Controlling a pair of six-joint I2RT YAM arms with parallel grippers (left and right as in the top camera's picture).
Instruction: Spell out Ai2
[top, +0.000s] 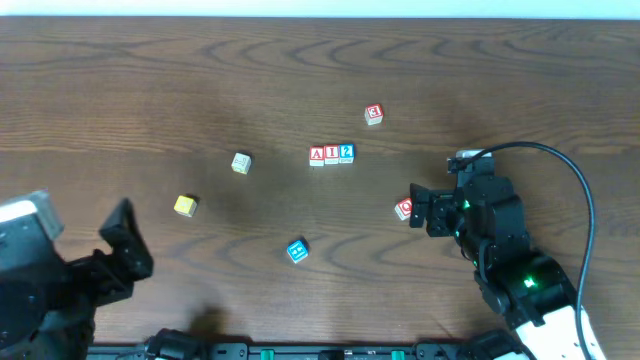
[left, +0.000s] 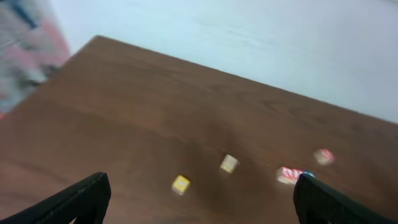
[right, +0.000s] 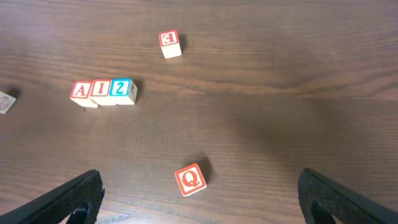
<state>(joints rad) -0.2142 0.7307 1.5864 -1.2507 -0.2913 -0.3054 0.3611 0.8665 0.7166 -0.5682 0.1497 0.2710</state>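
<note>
Right end effector (top: 420, 208) gapes wide and empty, with the Q cube (right: 190, 179) just ahead of it. Farther ahead to the left, A (right: 81, 91), I (right: 101, 89) and 2 (right: 121, 88) touch in a row. Bare desk (top: 200, 80) runs beyond to the far edge. Left end effector (left: 202, 190) is wide, empty and well apart.

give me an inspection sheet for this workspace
surface: dark wood table, no marks seen
job's things: A cube, I cube and 2 cube touching in a row, reading AI2
clutter: 3 cube, Q cube, blue cube, yellow cube, pale cube, all apart
grippers: left gripper open, empty; right gripper open, empty, Q cube just ahead of it
cables: black cable looping off the right arm
surroundings: white wall beyond the far edge
</note>
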